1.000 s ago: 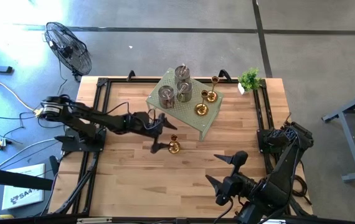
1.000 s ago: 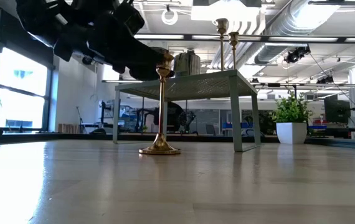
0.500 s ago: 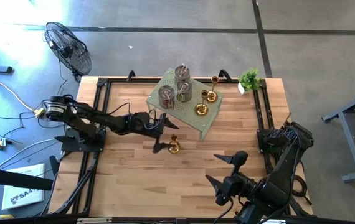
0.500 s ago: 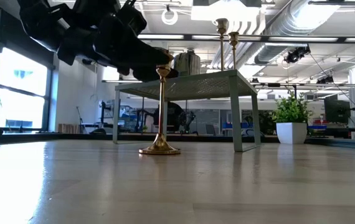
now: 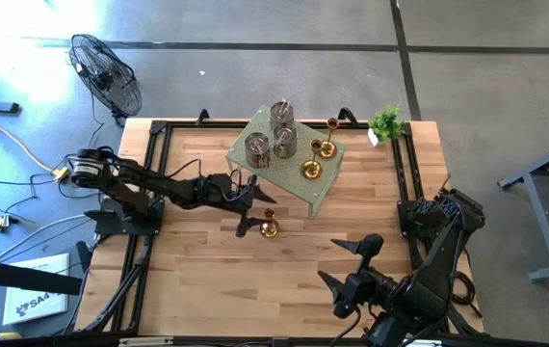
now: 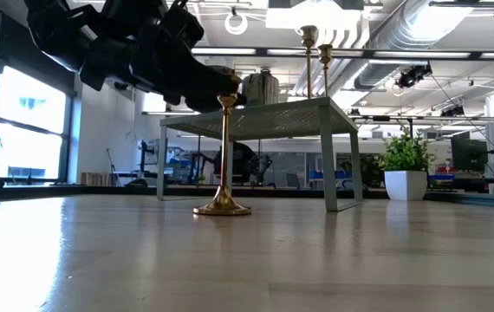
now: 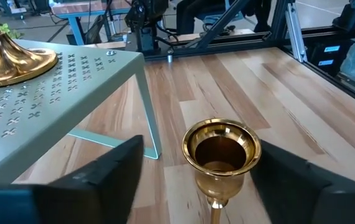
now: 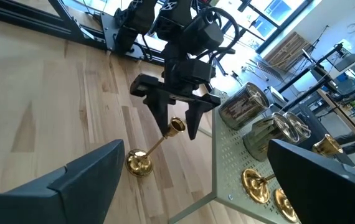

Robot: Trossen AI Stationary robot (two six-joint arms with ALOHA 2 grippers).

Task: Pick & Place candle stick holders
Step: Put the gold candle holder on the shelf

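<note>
Tall shiny gold candle stick holder with round base and slim stem [image 5: 269, 227] upright on the pale wooden plank worktop [image 5: 207, 280], just in front of the pale green perforated metal rack [image 5: 323, 188]. Left pincer [image 5: 255, 209] set around the holder's cup, one dark finger on each side; in the left wrist view a gap still visible between the cup [image 7: 222, 149] and the left-hand finger [image 7: 96, 177] only, so jaws parted and nothing grasped. Same bracketing confirmed from the right wrist view, with the fingers [image 8: 156, 109] straddling the cup. Right pincer [image 5: 350, 264] well away from the rack, near the worktop's front edge, jaws wide and empty.

On the rack: three squat grey-silver metal cups [image 5: 258, 147] in a cluster and two more gold holders [image 5: 311, 169] beside them. Small green potted plant [image 5: 386, 122] beyond the rack, at the worktop's far corner.

Around the worktop, grey floor, a black standing fan [image 5: 107, 73] and loose cables. Low view showing the holder's full height [image 6: 224, 156], its cup level with the rack top, plus an industrial room of windows, ceiling ducts and lamps behind. High view alone showing both arms together.
</note>
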